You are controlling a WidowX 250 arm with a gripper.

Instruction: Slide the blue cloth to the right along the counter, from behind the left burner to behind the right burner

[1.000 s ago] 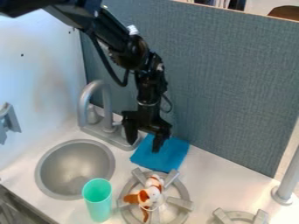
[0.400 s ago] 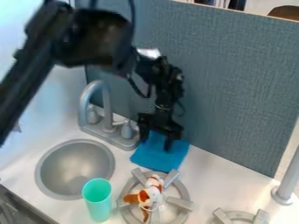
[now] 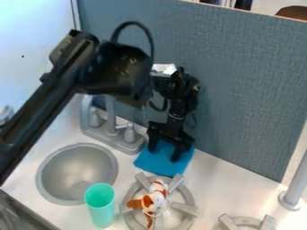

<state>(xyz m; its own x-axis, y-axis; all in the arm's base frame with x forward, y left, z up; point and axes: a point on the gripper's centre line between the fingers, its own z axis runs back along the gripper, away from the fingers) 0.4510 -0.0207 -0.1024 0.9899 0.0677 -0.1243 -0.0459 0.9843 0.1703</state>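
The black gripper [image 3: 164, 156] hangs over the blue cloth [image 3: 157, 164], its two fingers spread apart with nothing seen between them. Whether the fingertips touch the cloth I cannot tell. Flat on the counter, the cloth lies just behind the stove burner [image 3: 188, 210]. A brown-and-white plush dog [image 3: 154, 201] rests on that burner, in front of the gripper. Left of the burner stands a turquoise cup [image 3: 100, 205], upright with its mouth facing up.
The round sink [image 3: 78, 173] is at the left, with a grey faucet [image 3: 111, 117] behind it. A blue-grey partition [image 3: 246, 85] rises behind the counter. At the right are a second burner [image 3: 246, 222] and a grey post [image 3: 295, 184].
The gripper has moved to the right and a little lower, from beside the faucet to over the cloth. The upper arm has swung down across the left side. Cloth, dog and cup have stayed put.
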